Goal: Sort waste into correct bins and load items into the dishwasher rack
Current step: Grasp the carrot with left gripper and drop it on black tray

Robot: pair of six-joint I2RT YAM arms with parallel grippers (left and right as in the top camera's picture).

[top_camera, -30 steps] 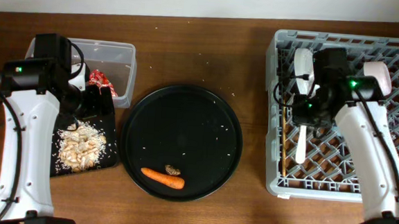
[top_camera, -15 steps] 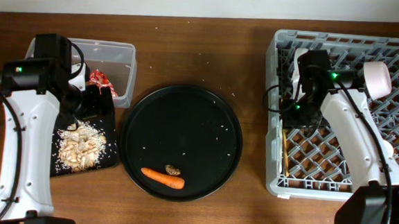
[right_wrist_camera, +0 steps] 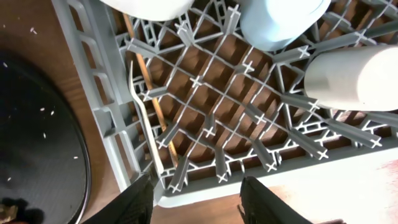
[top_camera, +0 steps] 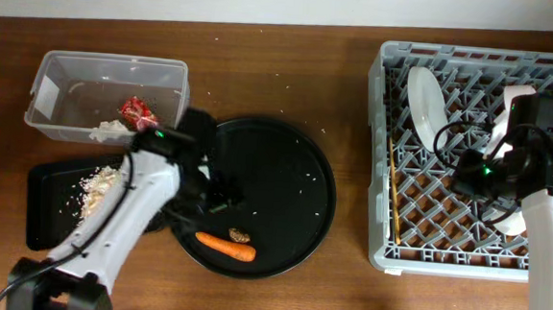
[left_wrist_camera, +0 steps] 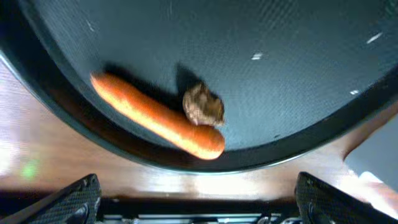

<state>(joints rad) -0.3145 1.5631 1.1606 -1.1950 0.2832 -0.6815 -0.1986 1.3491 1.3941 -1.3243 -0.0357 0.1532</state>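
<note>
An orange carrot and a small brown lump lie at the front of the large round black tray. My left gripper is open and empty over that tray's left side; in its wrist view the carrot and lump lie just ahead of the open jaws. My right gripper is open and empty over the grey rack. The rack holds a white plate, pink bowl, chopstick, fork, light-blue cup and white cup.
The clear tub at the back left holds a red wrapper and white tissue. The shallow black tray in front of it holds rice scraps. Stray rice grains dot the round tray and the table.
My left arm has swung from over the shallow black tray to the round tray's left side. My right arm has moved from the rack's left part to its right side, leaving the fork behind.
</note>
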